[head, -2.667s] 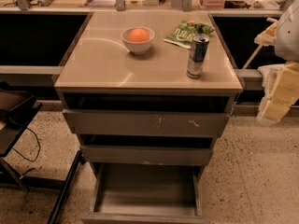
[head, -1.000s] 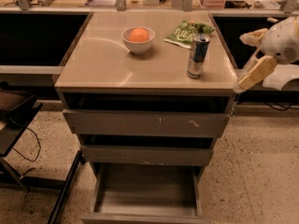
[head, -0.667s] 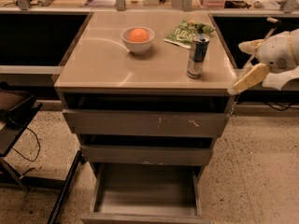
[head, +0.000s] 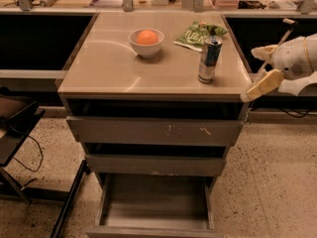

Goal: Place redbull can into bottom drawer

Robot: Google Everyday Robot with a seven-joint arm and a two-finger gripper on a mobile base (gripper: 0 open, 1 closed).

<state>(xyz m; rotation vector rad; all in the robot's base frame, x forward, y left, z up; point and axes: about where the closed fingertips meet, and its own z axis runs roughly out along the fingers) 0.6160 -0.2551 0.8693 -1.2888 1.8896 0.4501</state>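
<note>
Right of one redbull can (head: 210,58), pincer (head: 250,74)

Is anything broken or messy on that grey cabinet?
Only small things. The top grey drawer front has white scratch marks, and the deep grey bottom drawer is pulled out. The slim blue and silver redbull can stands upright, with nothing spilled. The cream end effector hangs beside the right edge of the beige countertop.

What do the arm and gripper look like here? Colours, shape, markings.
The gripper, at the right edge beside the cabinet top, has two cream, blunt paddle-like fingers. Behind it the arm is a rounded glossy white shell with a thin orange ring. No cabling clearly its own.
</note>
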